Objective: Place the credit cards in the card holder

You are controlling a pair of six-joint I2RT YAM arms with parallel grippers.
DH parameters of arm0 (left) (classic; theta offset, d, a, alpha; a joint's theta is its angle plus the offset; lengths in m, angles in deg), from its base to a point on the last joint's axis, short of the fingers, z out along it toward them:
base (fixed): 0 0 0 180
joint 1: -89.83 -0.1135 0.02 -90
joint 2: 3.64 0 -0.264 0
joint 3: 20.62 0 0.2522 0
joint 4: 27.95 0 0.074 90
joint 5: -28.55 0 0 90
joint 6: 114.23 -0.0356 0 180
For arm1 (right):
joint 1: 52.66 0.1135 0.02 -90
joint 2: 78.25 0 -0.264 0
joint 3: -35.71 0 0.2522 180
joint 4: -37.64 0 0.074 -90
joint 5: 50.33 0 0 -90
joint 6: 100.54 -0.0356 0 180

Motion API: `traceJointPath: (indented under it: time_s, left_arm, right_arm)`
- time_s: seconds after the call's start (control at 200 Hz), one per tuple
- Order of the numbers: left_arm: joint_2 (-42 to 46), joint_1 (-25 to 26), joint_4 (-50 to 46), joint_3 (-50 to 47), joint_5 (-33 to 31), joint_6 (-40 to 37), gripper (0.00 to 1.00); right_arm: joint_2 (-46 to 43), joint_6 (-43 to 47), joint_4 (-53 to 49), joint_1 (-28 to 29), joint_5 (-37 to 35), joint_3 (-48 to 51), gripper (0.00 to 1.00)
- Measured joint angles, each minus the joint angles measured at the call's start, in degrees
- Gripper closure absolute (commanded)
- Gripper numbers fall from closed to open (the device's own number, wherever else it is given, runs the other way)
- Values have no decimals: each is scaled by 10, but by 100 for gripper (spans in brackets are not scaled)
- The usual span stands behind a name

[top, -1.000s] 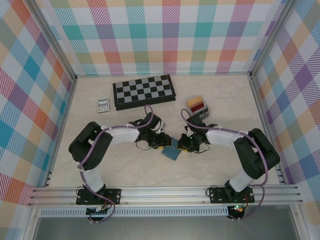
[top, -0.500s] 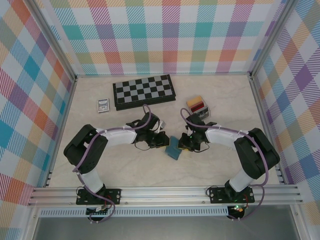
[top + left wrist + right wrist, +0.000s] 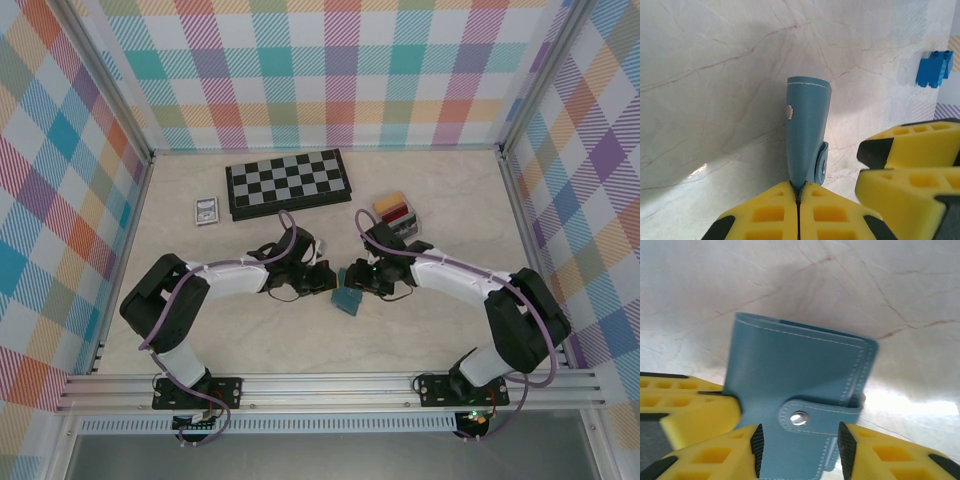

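1. so far no card is in: the small flat teal-blue stitched card holder [image 3: 795, 365] is closed, its strap snapped over the front by a silver stud [image 3: 799, 418].
2. the left gripper [image 3: 798, 200] has its yellow foam jaws pressed together on one edge of the holder, pinching it so that it stands on edge over the pale marble-patterned table [image 3: 715, 75]. whether its far edge touches the table i cannot tell.
3. the right gripper [image 3: 800, 445] is partly open, its jaws parted to either side of the strap end, and nothing looks clamped between them.
4. from above, the holder is between the two grippers, roughly mid-table, in front of the black-and-white chessboard [image 3: 288, 183].
5. the thin red and orange-tan plastic credit cards [image 3: 392, 208] stand in a small grey open-topped box [image 3: 412, 228], well apart from the holder.
6. my reading: this is the opening step. left to do: unsnap the strap, spread the holder, fetch each card and slide it into a slot, so nearly the whole task remains.
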Motion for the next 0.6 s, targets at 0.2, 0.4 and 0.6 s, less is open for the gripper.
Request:
traceJointPath:
  time_s: [0.2, 0.4, 0.6]
  left_arm:
    - [2, 0, 17, -6, -12, 18, 97]
    - [2, 1, 36, -16, -13, 35, 98]
    - [2, 2, 42, -27, -21, 42, 100]
  right_arm:
    - [26, -5, -6, 19, -30, -17, 50]
    - [55, -2, -8, 23, -38, -24, 48]
    - [85, 9, -28, 32, -56, -46, 61]
